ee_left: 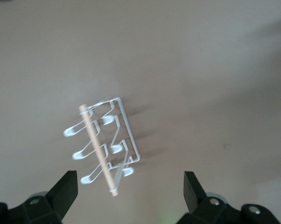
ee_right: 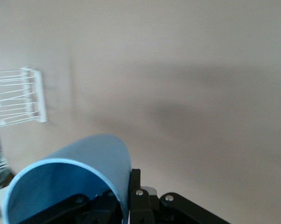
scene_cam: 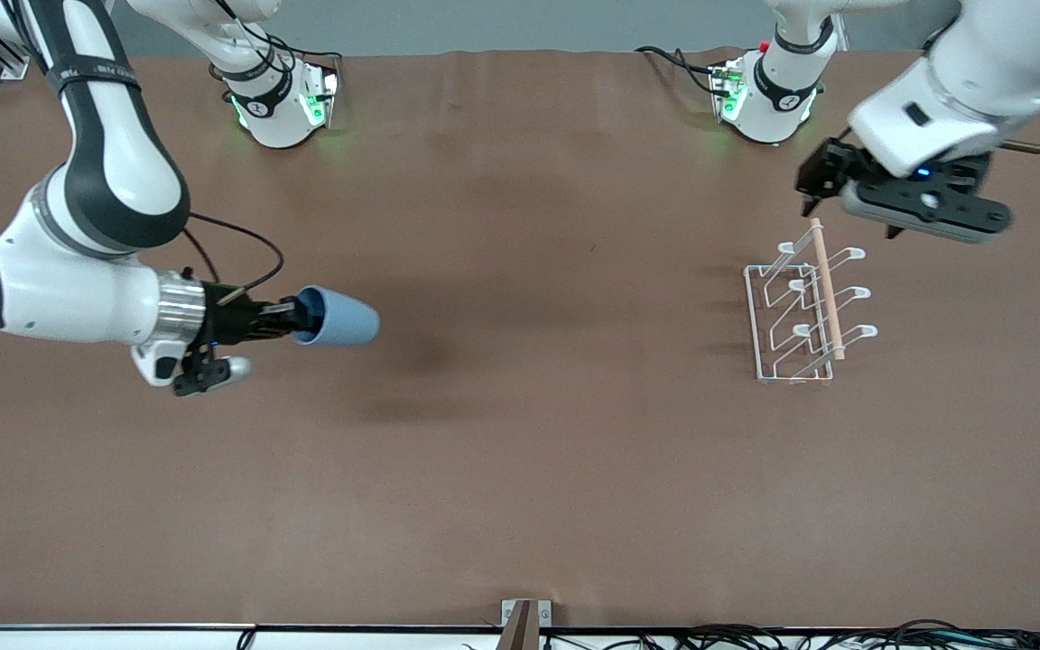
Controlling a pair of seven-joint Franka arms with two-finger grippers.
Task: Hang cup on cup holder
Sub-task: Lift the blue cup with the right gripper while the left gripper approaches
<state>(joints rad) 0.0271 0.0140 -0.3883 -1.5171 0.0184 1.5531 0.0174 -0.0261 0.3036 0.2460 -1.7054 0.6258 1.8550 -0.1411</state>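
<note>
The light-blue cup [scene_cam: 339,318] is held on its side above the table at the right arm's end, its base pointing toward the table's middle. My right gripper [scene_cam: 297,317] is shut on the cup's rim, one finger inside and one outside; the right wrist view shows this grip [ee_right: 124,191] on the cup [ee_right: 84,163]. The white wire cup holder [scene_cam: 809,307] with a wooden rod stands on the table at the left arm's end. My left gripper [scene_cam: 854,222] is open and empty in the air over the holder's end nearest the bases. The left wrist view shows the holder [ee_left: 105,144] between the wide-open fingers [ee_left: 129,179].
The brown table [scene_cam: 520,451] stretches between cup and holder. The holder also shows in the right wrist view [ee_right: 19,98]. A small bracket [scene_cam: 524,623] sits at the table's edge nearest the front camera. Both arm bases stand along the edge farthest from it.
</note>
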